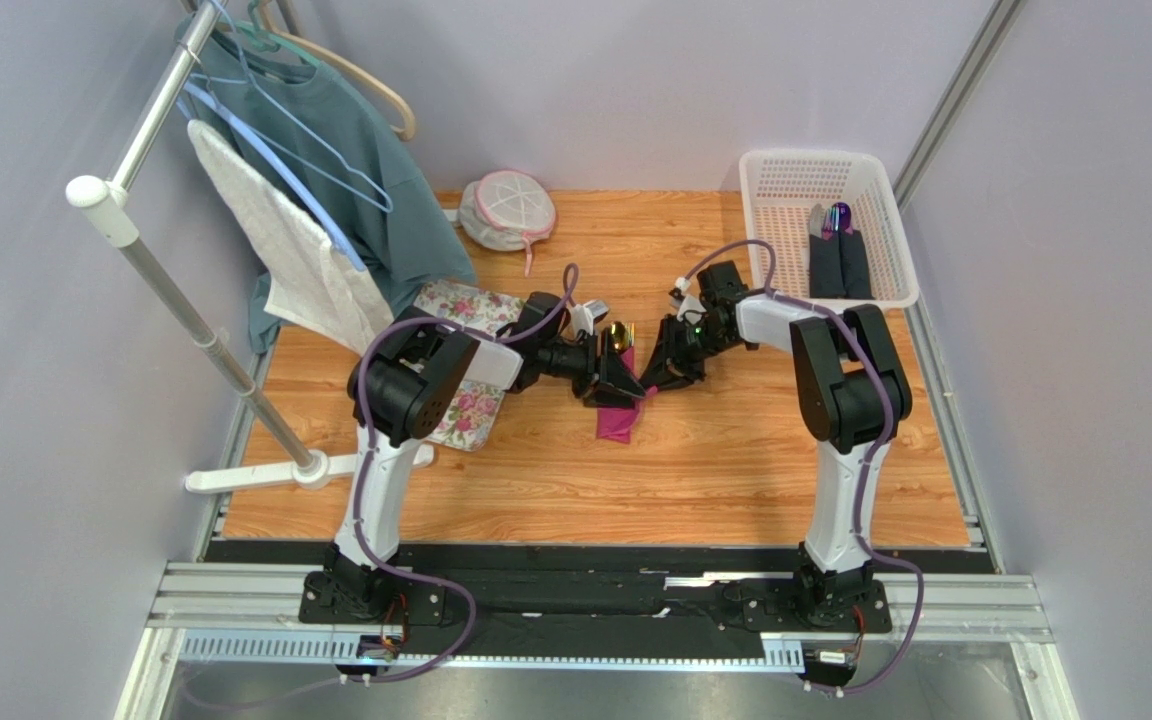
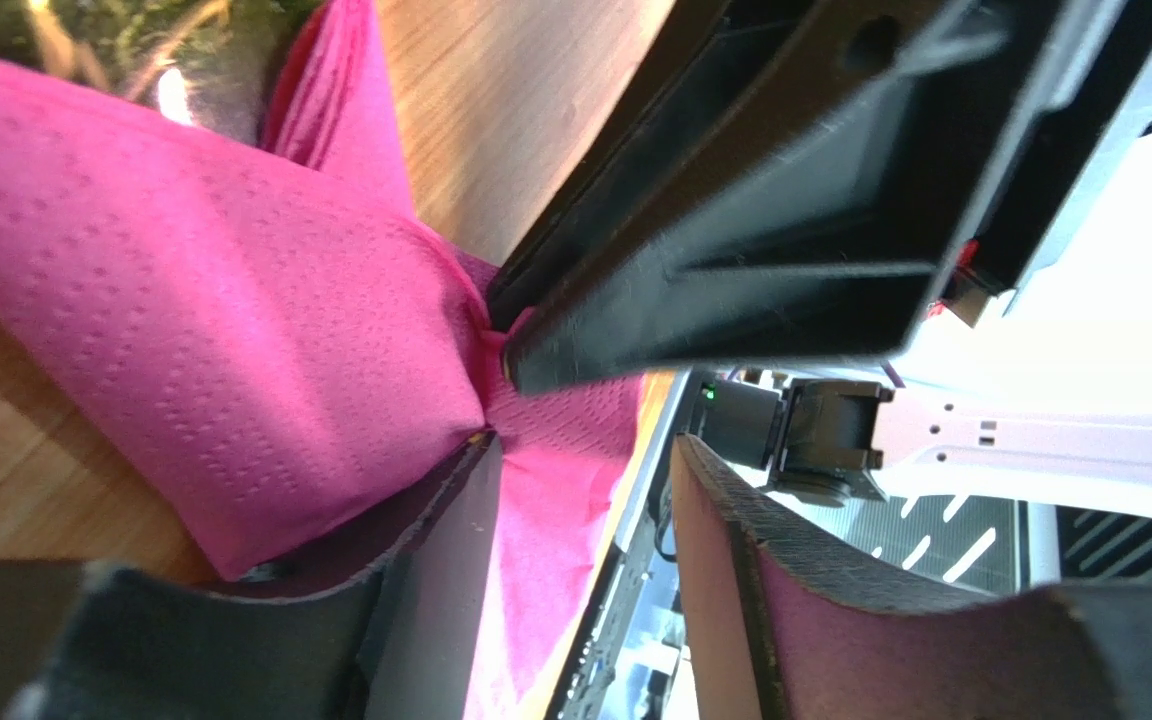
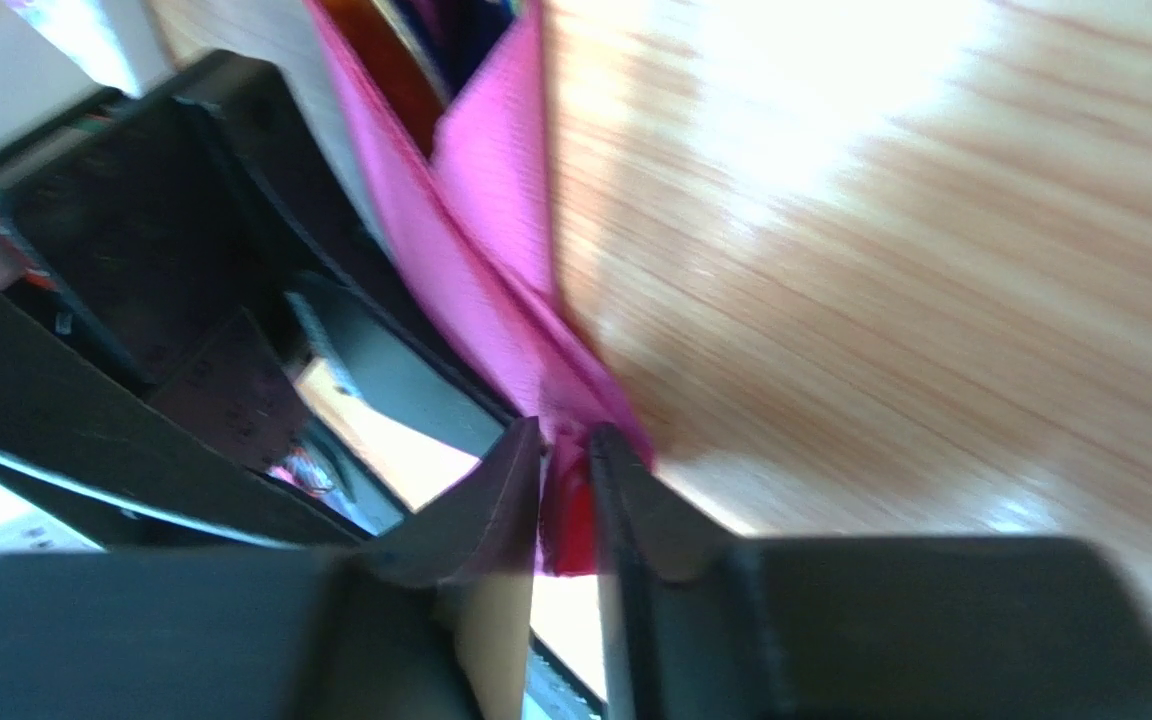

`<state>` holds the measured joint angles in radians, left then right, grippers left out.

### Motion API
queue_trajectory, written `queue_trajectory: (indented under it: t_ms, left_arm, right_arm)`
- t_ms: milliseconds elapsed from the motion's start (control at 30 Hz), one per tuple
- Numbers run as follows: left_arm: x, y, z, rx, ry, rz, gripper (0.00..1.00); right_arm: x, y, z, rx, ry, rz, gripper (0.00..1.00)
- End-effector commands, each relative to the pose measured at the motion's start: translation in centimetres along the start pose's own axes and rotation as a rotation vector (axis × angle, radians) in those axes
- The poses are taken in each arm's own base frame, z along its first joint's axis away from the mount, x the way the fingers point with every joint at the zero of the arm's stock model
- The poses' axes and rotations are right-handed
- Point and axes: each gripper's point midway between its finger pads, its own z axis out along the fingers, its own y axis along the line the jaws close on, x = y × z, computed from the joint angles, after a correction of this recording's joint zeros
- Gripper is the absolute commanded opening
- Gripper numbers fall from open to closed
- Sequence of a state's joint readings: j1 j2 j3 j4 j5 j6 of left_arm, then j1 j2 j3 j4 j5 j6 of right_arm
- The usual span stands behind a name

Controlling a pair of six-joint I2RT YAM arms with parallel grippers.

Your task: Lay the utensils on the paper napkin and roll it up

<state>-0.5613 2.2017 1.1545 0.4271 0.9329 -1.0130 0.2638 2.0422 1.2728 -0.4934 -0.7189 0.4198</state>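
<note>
The right end effector (image 3: 567, 450) is nearly closed, pinching a gathered corner of the thin magenta-pink paper napkin (image 2: 237, 330). The left end effector (image 2: 585, 450) stands moderately wide, 1 finger against the fold, gripping nothing. In the top view the napkin lies bunched mid-surface, trailing toward 6 o'clock. A small shiny gold-coloured metal utensil (image 1: 617, 336) glints at its 12 o'clock; whether both utensils are wrapped I cannot tell. Rolling well likely needs a firm right pinch while the left closes on the fold, with the paper low on the wooden surface (image 1: 778, 450) to avoid tearing.
</note>
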Motion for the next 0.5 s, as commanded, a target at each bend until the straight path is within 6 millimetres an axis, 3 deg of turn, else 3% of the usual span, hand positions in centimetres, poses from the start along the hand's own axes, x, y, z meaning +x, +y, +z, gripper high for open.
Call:
queue_trajectory:
  t_ms: [0,167,467]
  left_arm:
    - [0.9,3.6,0.5,-0.09,-0.017,-0.016,0.54]
    - [0.2,2.2,0.1,-0.054,-0.033,0.015,0.45]
    - [0.4,-2.0,-1.2,0.04,-0.04,0.094,0.43]
  right_arm:
    - [1.2,-2.6,0.4,0.09,0.044,-0.03,0.17]
    - [1.3,-4.0,0.7,0.136,0.049,-0.06,0.0]
    - [1.3,-5.2,1.1,0.172,0.037,-0.062,0.0]
